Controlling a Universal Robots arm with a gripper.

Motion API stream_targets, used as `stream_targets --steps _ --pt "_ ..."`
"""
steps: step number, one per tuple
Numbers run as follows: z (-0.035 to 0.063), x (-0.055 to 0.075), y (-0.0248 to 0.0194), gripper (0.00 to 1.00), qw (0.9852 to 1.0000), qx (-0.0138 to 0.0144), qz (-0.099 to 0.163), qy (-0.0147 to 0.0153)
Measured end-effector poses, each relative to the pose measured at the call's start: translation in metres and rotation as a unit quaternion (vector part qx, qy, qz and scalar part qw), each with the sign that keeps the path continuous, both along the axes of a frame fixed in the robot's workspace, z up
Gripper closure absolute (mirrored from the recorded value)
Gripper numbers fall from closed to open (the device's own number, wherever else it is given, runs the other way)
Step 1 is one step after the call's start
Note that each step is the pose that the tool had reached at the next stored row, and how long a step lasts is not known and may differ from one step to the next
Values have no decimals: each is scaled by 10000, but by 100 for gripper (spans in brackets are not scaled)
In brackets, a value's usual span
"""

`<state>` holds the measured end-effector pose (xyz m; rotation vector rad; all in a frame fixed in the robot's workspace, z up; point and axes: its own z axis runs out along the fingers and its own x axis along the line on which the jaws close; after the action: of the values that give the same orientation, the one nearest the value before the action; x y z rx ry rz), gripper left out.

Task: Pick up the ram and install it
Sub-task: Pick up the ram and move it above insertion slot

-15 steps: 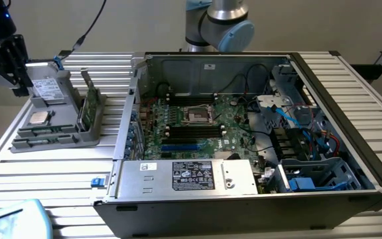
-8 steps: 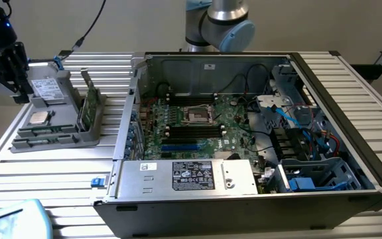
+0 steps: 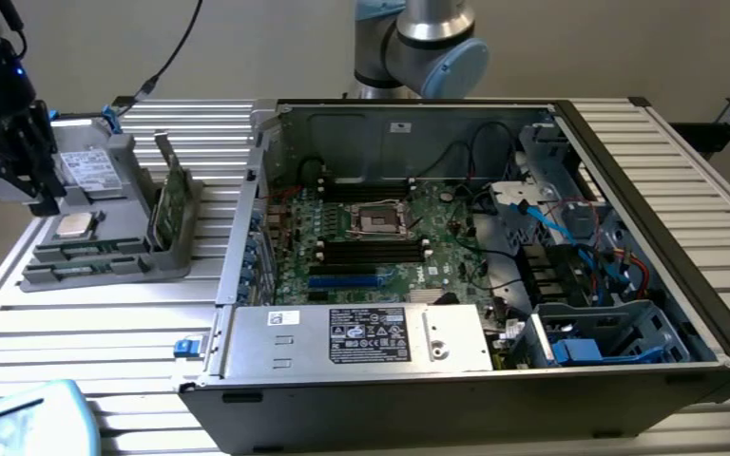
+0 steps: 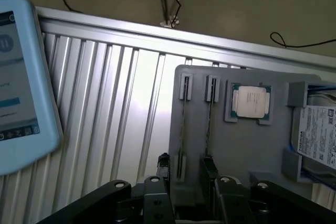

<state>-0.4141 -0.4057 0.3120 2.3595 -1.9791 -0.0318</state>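
Well, the ram [image 3: 168, 201] stands on its long edge in a slot of the grey tray [image 3: 99, 271], on the side nearest the tablet, with nothing touching it. Also in the tray are the silver processor chip [image 3: 76, 225] and the boxy drive [image 3: 86, 166]. The tool [image 3: 38, 190] hangs over the tray, at the exterior view's left, its fingers [image 4: 164, 174] apart and gripping nothing. A blue-edged tablet [image 3: 16, 418] lies on the slatted table [image 3: 86, 323].
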Motion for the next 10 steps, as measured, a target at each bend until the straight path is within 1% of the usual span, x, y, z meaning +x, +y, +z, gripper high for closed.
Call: stream_targets --steps 3,10 --pt "-55 11 -21 63 10000 0 63 -1" --pt "-183 46 -49 63 9998 0 195 -1"
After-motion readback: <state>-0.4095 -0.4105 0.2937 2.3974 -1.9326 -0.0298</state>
